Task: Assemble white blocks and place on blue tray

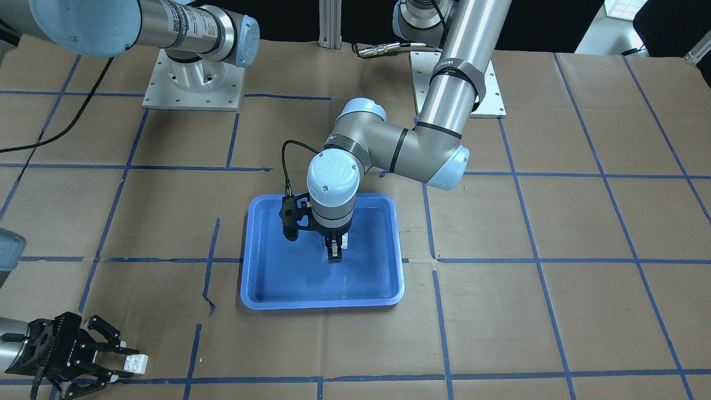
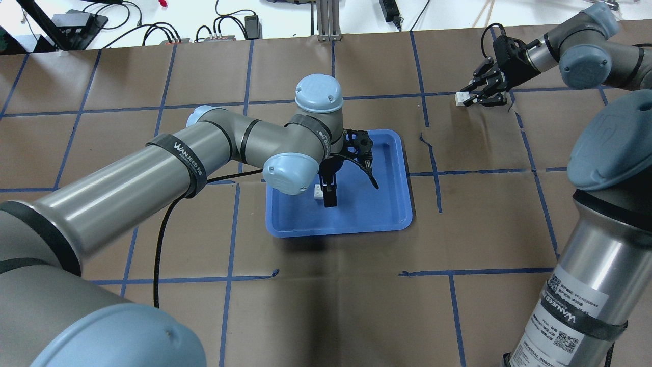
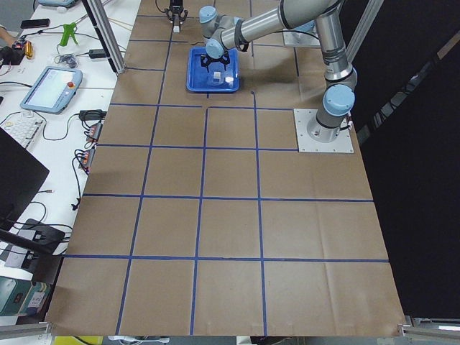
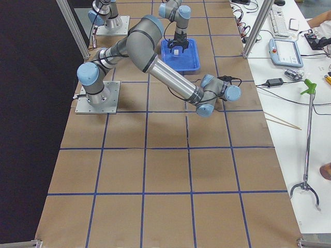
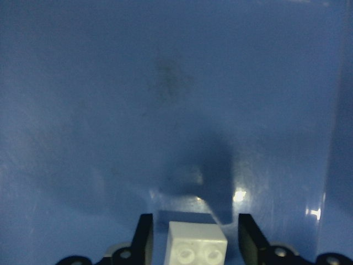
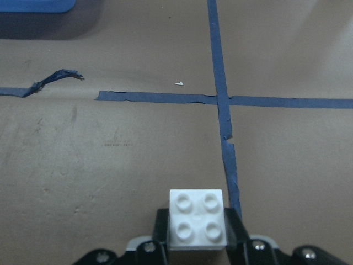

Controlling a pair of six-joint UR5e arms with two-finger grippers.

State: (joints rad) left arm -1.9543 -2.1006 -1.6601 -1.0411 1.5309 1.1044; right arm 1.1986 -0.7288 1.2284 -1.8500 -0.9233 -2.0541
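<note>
Where the left arm comes in at the left of the overhead view, it bends down over the blue tray (image 2: pixel 392 204), and the left gripper (image 2: pixel 324 198) points into the tray's near-left part. One white block (image 2: pixel 319 192) sits between its jaws. From the left wrist camera the jaws stand apart, with a strip of blue showing between the block and each of the fingers (image 5: pixel 144 237), so nothing is clamped. This block rests on the tray floor. The tray lies flat on the brown paper table (image 2: pixel 356 285), near its middle and just left of a vertical line of blue tape (image 2: pixel 433 168). Well to the right and further from the robot, the right gripper (image 2: pixel 467 98) reaches in low over the paper, clear of the tray. It grips the other white block (image 2: pixel 461 98) at its fingertips. The right wrist camera shows the dark pads (image 6: pixel 236 232) pressed against both sides of that block, its four studs facing the lens, beside a crossing of tape lines.
</note>
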